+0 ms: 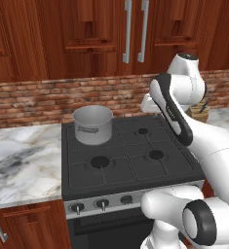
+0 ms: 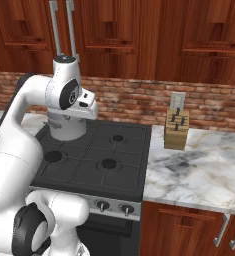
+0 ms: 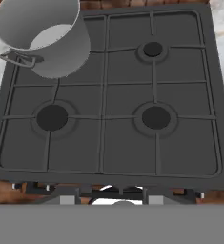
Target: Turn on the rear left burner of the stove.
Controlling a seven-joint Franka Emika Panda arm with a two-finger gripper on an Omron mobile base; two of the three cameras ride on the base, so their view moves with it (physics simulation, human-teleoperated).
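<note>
The stove (image 1: 128, 168) is a dark grey four-burner range with black grates, set between marble counters. Its silver front strip carries small round knobs (image 1: 102, 204), also seen on the right side of the strip (image 2: 103, 205). A grey metal pot (image 1: 92, 125) stands on the rear left burner. In the hand view the stove (image 3: 104, 143) lies spread out below, with the pot (image 3: 42, 38) at the upper left. My gripper (image 3: 111, 200) hangs high above the front of the stove, open, with nothing between its fingers. The hand (image 2: 87, 106) sits over the cooktop's front.
A wooden knife block (image 2: 177, 129) stands on the marble counter (image 2: 199, 170) right of the stove. More marble counter (image 1: 23, 155) lies to the left. A brick backsplash and wooden cabinets run behind.
</note>
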